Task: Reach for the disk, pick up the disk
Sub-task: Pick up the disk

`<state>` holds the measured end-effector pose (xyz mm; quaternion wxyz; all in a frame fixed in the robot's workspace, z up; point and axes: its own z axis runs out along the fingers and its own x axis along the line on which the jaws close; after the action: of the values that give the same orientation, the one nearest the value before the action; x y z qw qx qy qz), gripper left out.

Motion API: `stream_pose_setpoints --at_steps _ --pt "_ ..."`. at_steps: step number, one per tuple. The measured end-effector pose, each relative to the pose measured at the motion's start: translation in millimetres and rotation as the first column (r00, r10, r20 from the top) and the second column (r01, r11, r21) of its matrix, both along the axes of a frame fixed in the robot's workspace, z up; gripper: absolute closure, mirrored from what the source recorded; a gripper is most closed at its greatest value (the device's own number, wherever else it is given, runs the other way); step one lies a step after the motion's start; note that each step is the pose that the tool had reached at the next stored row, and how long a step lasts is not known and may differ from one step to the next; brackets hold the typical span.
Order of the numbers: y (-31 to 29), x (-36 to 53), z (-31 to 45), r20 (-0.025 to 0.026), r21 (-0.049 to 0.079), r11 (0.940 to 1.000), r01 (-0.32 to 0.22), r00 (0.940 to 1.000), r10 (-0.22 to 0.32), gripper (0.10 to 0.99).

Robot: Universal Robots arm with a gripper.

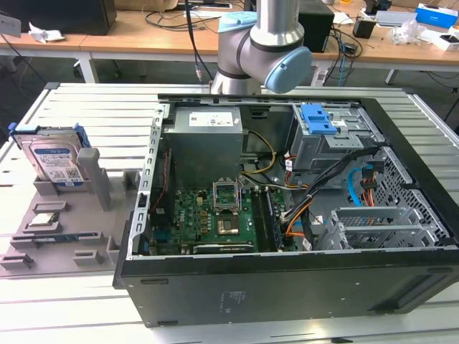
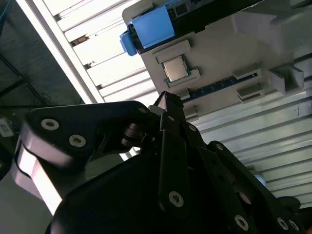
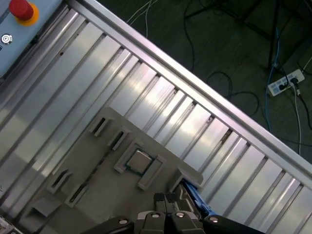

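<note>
In the exterior view, the disk [image 1: 54, 161] stands upright in a gray holder [image 1: 72, 236] on the exterior view's left, beside the open computer case [image 1: 287, 215]. The arm [image 1: 258, 36] rises at the case's far side, well apart from the disk.

In the second wrist view, the gripper [image 2: 165, 97] has its fingers pressed together around nothing, with a small chip [image 2: 174, 68] between it and the disk's blue frame.

In the first wrist view, the gripper hangs over the holder, clear of the disk. The reach looks unfinished, and the pick-up is not yet done.

wooden desk [image 1: 100, 41] at rear | dark floor [image 3: 234, 48] | power strip [image 3: 285, 83] on floor
</note>
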<state>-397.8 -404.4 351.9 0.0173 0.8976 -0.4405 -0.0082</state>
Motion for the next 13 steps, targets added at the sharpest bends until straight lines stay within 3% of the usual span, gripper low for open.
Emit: stream_pose_setpoints --at_steps 13 --pt "0.0 0.0 0.0 0.0001 0.000 0.9940 0.110 0.9940 -0.110 0.980"
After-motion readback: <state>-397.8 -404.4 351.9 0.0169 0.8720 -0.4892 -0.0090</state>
